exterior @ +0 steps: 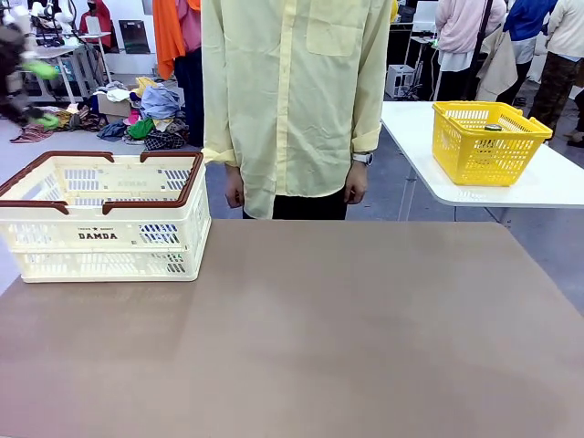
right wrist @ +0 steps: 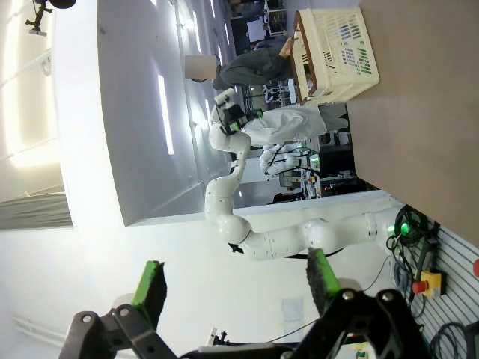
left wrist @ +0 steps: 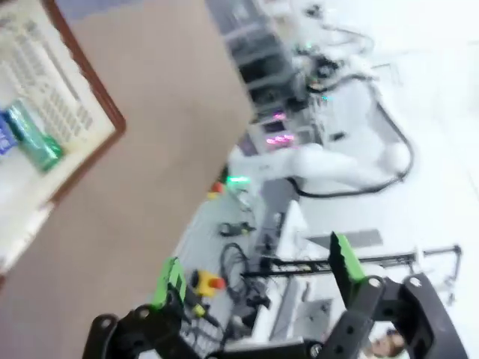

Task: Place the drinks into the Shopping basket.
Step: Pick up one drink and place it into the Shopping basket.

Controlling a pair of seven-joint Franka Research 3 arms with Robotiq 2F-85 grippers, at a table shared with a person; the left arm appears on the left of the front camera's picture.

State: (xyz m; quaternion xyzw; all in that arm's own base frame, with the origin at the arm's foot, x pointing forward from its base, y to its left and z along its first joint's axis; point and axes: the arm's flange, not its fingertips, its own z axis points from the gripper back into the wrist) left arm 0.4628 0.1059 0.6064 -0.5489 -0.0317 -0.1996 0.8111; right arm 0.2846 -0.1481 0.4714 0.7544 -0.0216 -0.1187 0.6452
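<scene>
Fingers of the left gripper [left wrist: 258, 280] stand spread wide, flat green pads bare, nothing between them. Far ahead to its upper left, the slotted cream Shopping basket [left wrist: 67, 112] with its dark red-brown rim holds a shiny green can [left wrist: 34, 138] and a blue can [left wrist: 6, 134] lying side by side. The right gripper [right wrist: 236, 288] is likewise splayed and empty; the moulded basket sits well beyond it on the smooth tan table [exterior: 301, 328].

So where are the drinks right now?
In the left wrist view, the green can and the blue can lie side by side inside the Shopping basket, which stands on the table's far left corner.
</scene>
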